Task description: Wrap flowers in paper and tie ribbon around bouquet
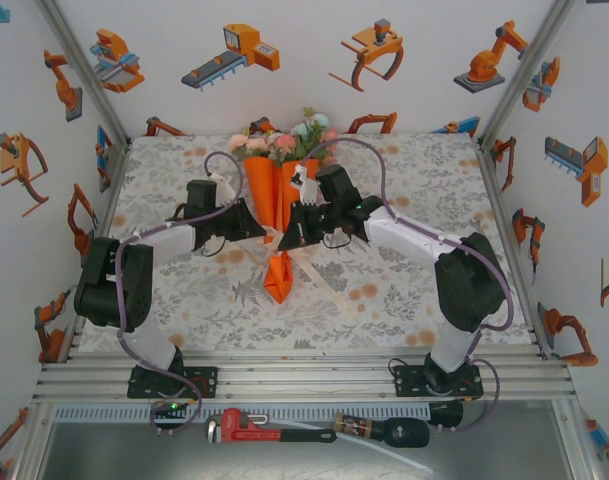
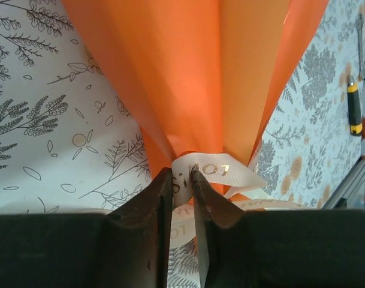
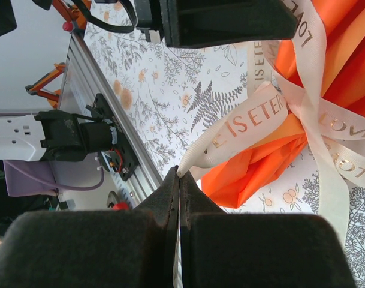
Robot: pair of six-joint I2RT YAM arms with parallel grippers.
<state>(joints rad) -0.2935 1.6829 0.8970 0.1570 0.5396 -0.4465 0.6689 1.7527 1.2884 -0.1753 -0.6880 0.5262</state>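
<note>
Centre frame, flat on the printed surface (image 1: 404, 290): the bouquet (image 1: 267, 195), flowers (image 1: 282, 143) toward the top edge, the ribbon (image 3: 248, 123) wrapped round its orange paper (image 2: 188, 72), nipped from the left by the left claw (image 2: 182, 174), one end clamped in the tight-closed right claw (image 3: 179, 174).

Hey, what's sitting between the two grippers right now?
In the top view, the bouquet, at its narrow waist bound by the ribbon, lies between the left gripper and the right gripper.
</note>
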